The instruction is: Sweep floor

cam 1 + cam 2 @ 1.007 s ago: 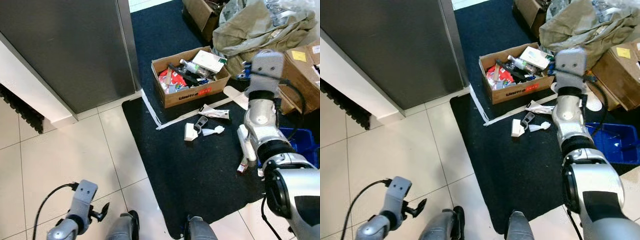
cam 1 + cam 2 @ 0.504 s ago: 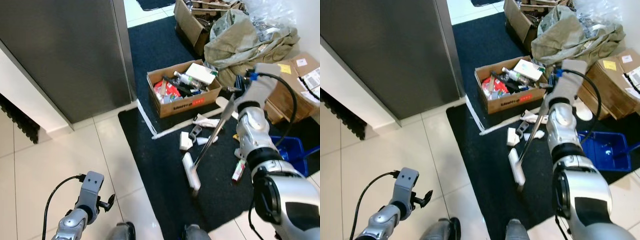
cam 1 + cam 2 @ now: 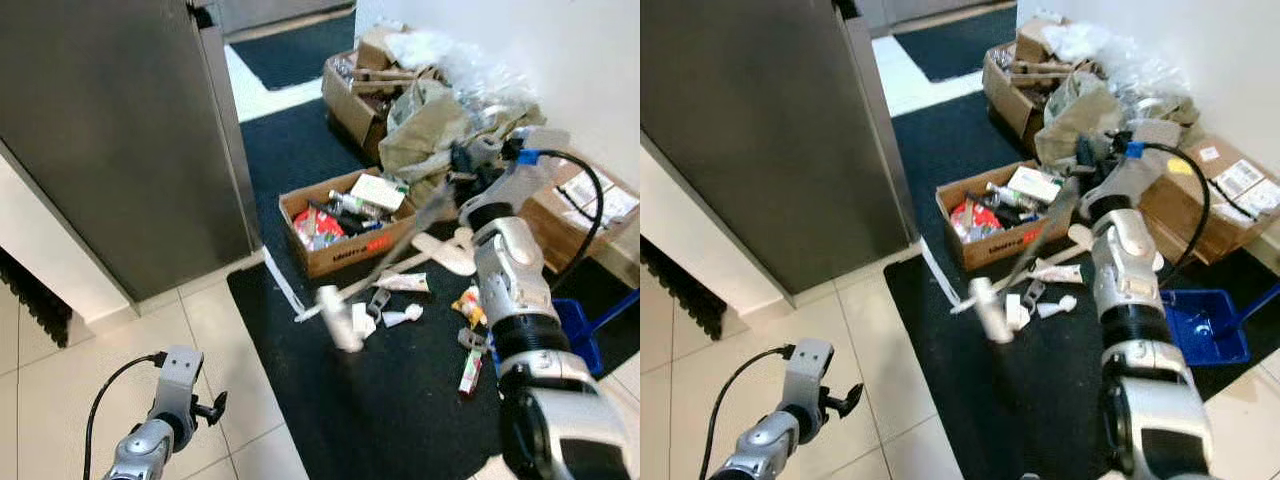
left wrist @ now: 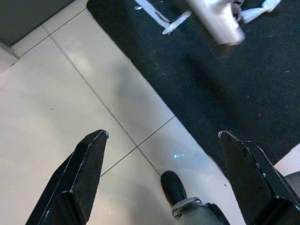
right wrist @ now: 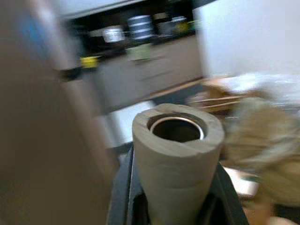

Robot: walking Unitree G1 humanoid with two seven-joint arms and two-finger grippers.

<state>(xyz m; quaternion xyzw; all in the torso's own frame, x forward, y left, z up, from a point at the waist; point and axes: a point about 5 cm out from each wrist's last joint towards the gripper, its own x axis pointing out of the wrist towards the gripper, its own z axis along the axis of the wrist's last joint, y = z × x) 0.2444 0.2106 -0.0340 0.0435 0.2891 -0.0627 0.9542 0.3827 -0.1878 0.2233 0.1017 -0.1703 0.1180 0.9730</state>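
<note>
Left eye view: a dark metal cabinet (image 3: 120, 130) occupies the upper left, standing on pale floor tiles (image 3: 90, 370). A black mat (image 3: 400, 400) covers the floor to its right. Along the white wall lie an olive cloth heap (image 3: 430, 125) and several cardboard boxes; an open box of mixed rubbish (image 3: 345, 220) sits on the mat, with a blue tray (image 3: 580, 335) near the right edge. The right gripper (image 3: 472, 160) is clamped on the broom handle (image 3: 400, 245), which slants down to the pale broom head (image 3: 338, 318), blurred, beside white scraps (image 3: 385, 315) on the mat. In the right wrist view the handle's end (image 5: 177, 140) sits between the fingers. The left gripper (image 4: 164, 183) hangs low over tiles, fingers (image 4: 79, 173) spread wide, holding nothing.
</note>
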